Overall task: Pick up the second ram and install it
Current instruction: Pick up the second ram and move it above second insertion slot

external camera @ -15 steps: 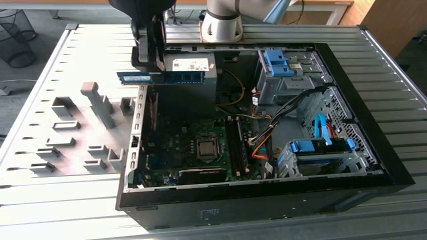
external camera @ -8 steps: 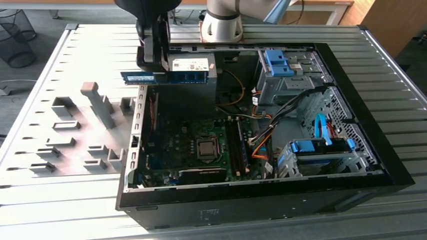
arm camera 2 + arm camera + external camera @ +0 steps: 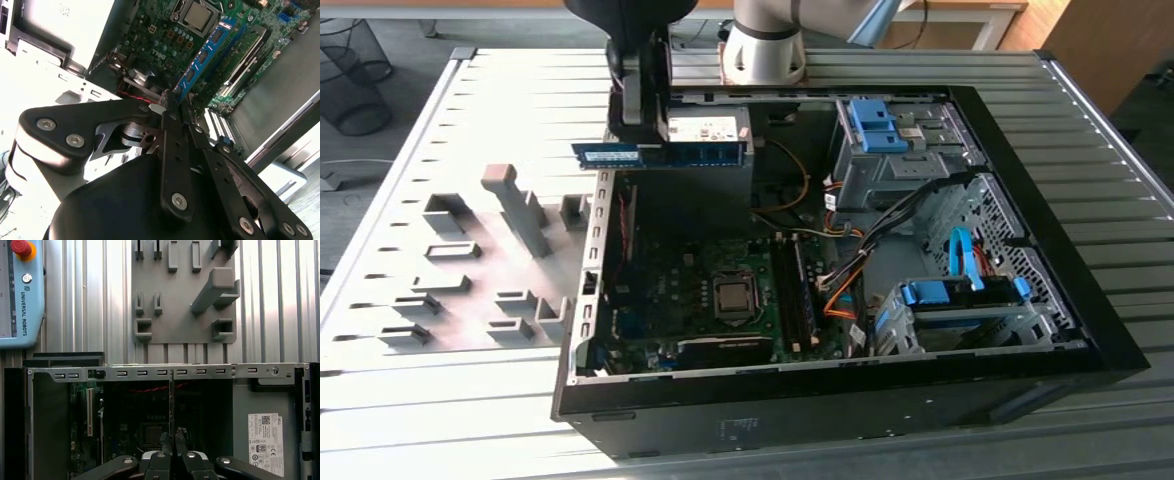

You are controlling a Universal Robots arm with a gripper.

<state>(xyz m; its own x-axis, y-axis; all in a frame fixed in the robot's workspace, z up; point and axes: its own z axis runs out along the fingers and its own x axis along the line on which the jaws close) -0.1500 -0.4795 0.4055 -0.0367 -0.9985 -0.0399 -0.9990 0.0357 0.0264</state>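
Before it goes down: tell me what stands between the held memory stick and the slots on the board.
Nothing visible. The gripper holds the memory stick above the open case, and the slots beside the processor lie uncovered; the orange cables stay beside them.

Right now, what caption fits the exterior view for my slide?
The gripper holds the second ram above the open computer case.

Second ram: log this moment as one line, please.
gripper: shut on second ram | position: above open computer case, over motherboard | ram: not yet seated
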